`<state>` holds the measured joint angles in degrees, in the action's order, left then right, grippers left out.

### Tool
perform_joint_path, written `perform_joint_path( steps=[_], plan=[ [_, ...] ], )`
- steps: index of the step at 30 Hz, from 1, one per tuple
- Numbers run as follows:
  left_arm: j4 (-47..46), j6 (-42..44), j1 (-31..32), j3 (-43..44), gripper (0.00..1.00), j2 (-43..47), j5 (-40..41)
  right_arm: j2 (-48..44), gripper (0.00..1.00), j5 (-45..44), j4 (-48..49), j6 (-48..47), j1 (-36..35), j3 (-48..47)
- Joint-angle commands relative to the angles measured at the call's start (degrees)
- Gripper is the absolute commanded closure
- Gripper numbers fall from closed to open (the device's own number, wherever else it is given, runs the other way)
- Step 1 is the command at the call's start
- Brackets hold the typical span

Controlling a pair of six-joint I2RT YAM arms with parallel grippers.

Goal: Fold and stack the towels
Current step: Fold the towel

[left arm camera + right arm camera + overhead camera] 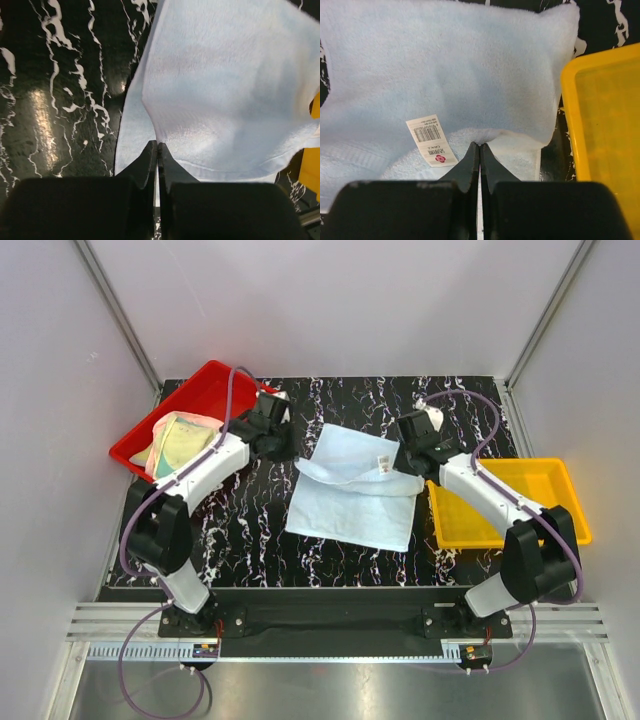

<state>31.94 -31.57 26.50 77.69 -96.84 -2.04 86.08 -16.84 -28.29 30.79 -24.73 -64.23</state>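
Top external view gives me the pale blue towel (352, 495) lying in the middle of the marbled table (240, 530), its far edge raised and doubled over toward me. On the left wrist feed, my left gripper (158, 146) has its jaws pressed together on the towel's left edge. On the right wrist feed, my right gripper (480, 146) pinches the right edge the same way, just beside the white tag (431, 141). Pink and yellow-green towels (182, 443) sit in the red tray (205, 380) at far left. The yellow tray (520, 510) lies just beside the blue towel's right side.
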Motion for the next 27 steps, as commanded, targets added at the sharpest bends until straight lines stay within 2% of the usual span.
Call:
perform_joint_path(
  steps=[1,4,8,12,18,27],
  plan=[
    [1.98,-1.12,-3.29,6.14,1.0,-1.59,2.22,-0.22,1.0,1.01,1.75,-3.27,4.23,-5.46],
    [-0.65,0.98,-4.35,12.82,1.0,-5.19,-4.18,1.36,1.0,3.73,1.57,-3.98,8.54,-10.81],
    [-1.53,3.0,-5.67,23.8,1.0,-10.2,-5.69,3.47,1.0,7.43,4.82,-6.17,12.85,-15.56],
    [-4.16,3.18,-7.86,33.81,1.0,-15.48,-8.59,8.47,1.0,11.03,8.77,-10.03,14.18,-21.37],
    [-12.42,5.55,-10.06,38.84,1.0,-19.35,-10.88,18.13,1.0,16.75,17.57,-12.41,14.88,-30.68],
    [-17.87,8.28,-14.63,50.01,1.0,-25.33,-6.48,32.63,1.0,26.33,29.59,-13.91,16.56,-46.5]
  ],
)
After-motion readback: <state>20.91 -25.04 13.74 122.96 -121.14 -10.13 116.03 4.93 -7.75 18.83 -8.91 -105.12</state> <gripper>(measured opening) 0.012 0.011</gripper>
